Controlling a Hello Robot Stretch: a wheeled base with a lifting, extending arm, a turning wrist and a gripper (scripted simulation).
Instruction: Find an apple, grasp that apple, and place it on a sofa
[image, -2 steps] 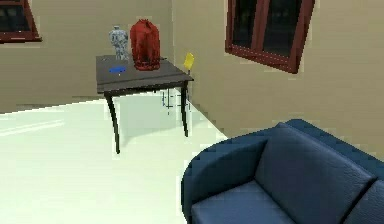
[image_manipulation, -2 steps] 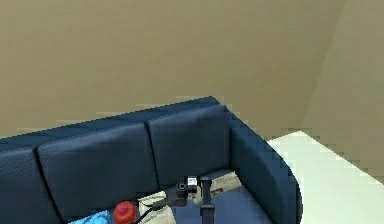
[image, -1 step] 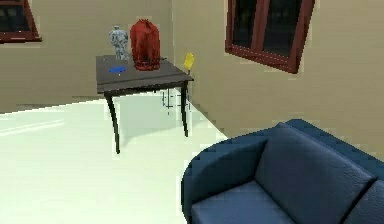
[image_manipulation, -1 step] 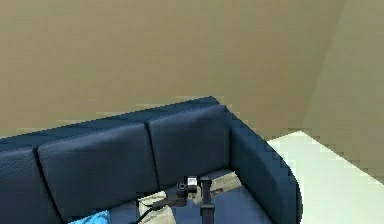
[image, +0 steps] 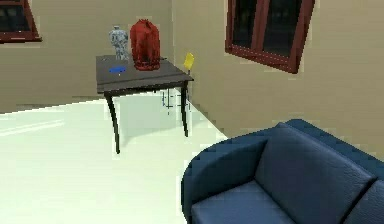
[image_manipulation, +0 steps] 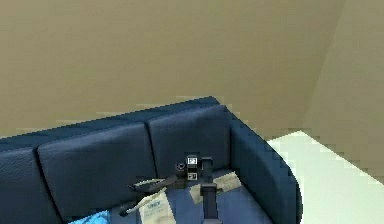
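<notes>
A dark blue sofa (image_manipulation: 110, 150) spans the arm side view, and one end of the same sofa (image: 290, 175) fills the forward view's lower right. My arm (image_manipulation: 210, 200) reaches out over the seat cushions. My gripper (image_manipulation: 138, 194) is left of the two white squares, above the seat. A beige flat item (image_manipulation: 155, 207) and a light blue patch (image_manipulation: 98, 218) lie on the seat at the fingers, so I cannot tell whether the gripper holds anything. I make out no round apple shape there.
A dark small table (image: 140, 78) stands by the far wall, bearing a red rounded object (image: 146, 45), a pale figurine (image: 118, 42) and a small blue item (image: 117, 70). A yellow thing (image: 188, 62) is at its right edge. Pale floor (image: 80, 160) lies between.
</notes>
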